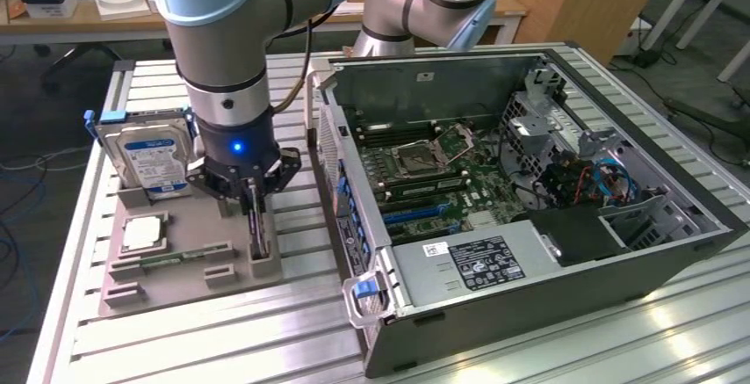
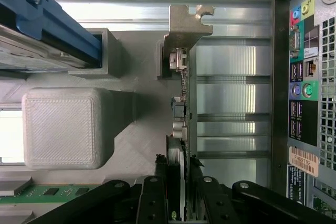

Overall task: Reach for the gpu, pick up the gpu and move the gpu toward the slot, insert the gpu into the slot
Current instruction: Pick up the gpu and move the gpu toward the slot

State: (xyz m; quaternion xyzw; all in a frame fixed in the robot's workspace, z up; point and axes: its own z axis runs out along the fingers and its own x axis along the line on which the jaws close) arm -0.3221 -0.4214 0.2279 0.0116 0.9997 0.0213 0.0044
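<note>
The gpu [image 1: 260, 242] stands on its edge in a groove of the grey holder [image 1: 176, 283], at the holder's side nearest the computer case. In the wrist view the gpu [image 2: 181, 114] runs away from me as a thin dark card ending in a pale metal bracket [image 2: 184, 24]. My gripper [image 1: 256, 226] is lowered straight over it. Its black fingers [image 2: 161, 182] sit close against both faces of the card, so the gripper [image 2: 178, 179] is shut on the gpu. The blue slot [image 1: 410, 214] lies on the motherboard inside the open case, apart from the card.
The open computer case [image 1: 656, 252] lies at the exterior view's right, its rear panel [image 2: 304, 87] close beside the holder. The holder also carries a blue-labelled hard drive [image 1: 153, 157], a processor [image 1: 143, 233] and a green memory stick [image 1: 182, 257]. A second arm's base [image 1: 422, 2] stands behind the case.
</note>
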